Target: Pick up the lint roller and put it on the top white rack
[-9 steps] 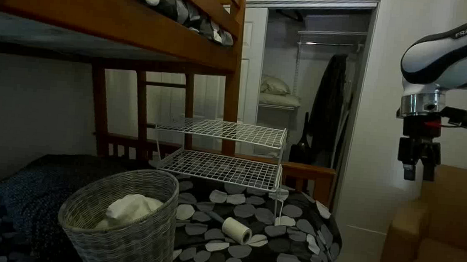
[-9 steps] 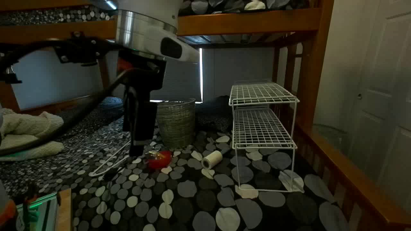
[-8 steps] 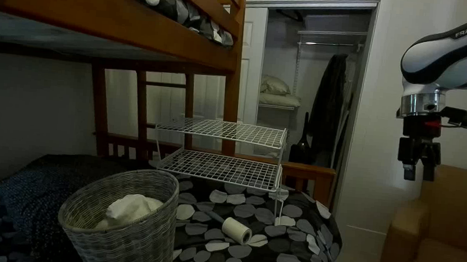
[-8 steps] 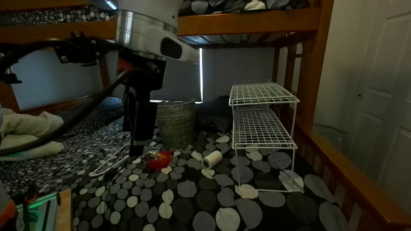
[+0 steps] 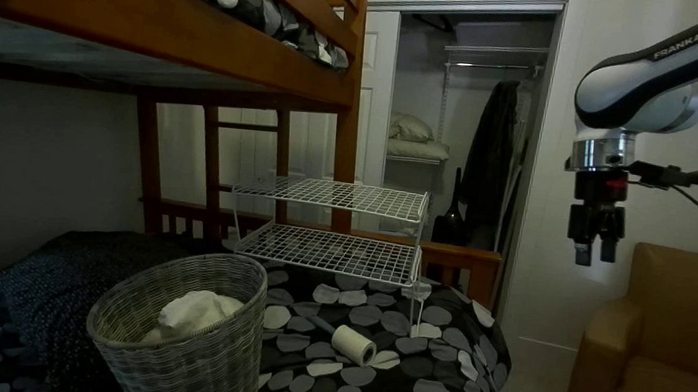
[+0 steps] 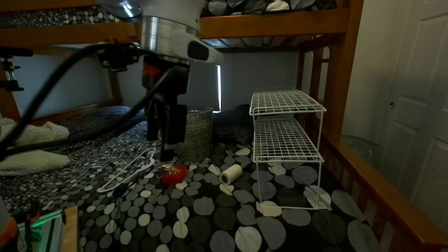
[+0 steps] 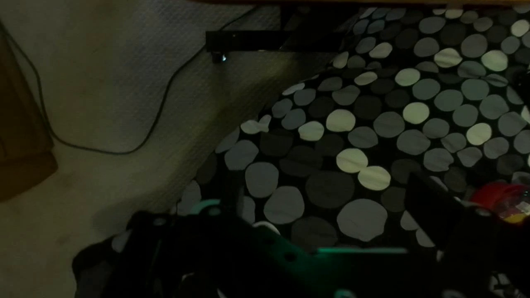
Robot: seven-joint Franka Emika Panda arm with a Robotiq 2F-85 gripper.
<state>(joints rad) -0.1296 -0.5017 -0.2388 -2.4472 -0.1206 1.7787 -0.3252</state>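
Presently, the gripper (image 5: pixel 595 255) is hanging in midair, well apart from the lint roller (image 5: pixel 351 343), its jaws standing wide in the wrist view. The roller is lying on the spotted bedspread (image 6: pixel 206 224) beside the wire stand (image 6: pixel 287 143), below the level of the top white rack (image 5: pixel 352 199). A red container (image 6: pixel 174 175) and a wicker basket (image 5: pixel 205 365) are standing nearby.

Exterior views dim | bright strip (image 6: pixel 219 87) beside blind (image 6: pixel 205 87) | wrist view darker, foreground near-black
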